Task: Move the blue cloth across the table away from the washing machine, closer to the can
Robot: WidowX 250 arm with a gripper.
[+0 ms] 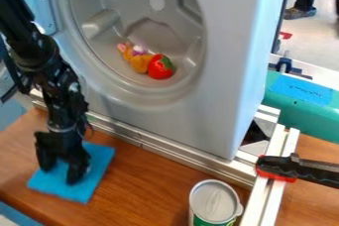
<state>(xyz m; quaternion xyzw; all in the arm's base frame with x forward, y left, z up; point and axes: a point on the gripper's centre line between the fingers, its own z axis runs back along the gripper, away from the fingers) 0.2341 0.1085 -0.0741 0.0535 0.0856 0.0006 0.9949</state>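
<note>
Cloth (92,176): light blue, flat on the wooden counter (155,185), in front of the washer (228,81), towards the left of the view; its edges lie loose and no part looks lifted.
Can (215,202): upright in front of the washer's right-hand corner, pale lid up; some green label shows on its side, but nothing on it can be read.
Gripper (60,174): pointing down over the cloth in front of the washer; its fingers are apart, with blue cloth visible between them and nothing clamped. Whether the tips touch the cloth, I cannot tell.
Clamp (301,170): black with red pads, just right of the washer's lower corner, at the metal rails (165,150) that run along the washer's foot and past its side.
State of things: two toys are inside the washer, while the cloth is outside it, spread out and ungripped.
Soft toy (139,63): orange-yellow with pink and purple bits, low in the washer's round hollow (136,4).
Red toy (159,67): rounded, with a green patch, touching the soft toy inside the washer.
Green box (311,123): right of the washer, bearing blue tape (301,90) with dark handwriting too blurred to read.
</note>
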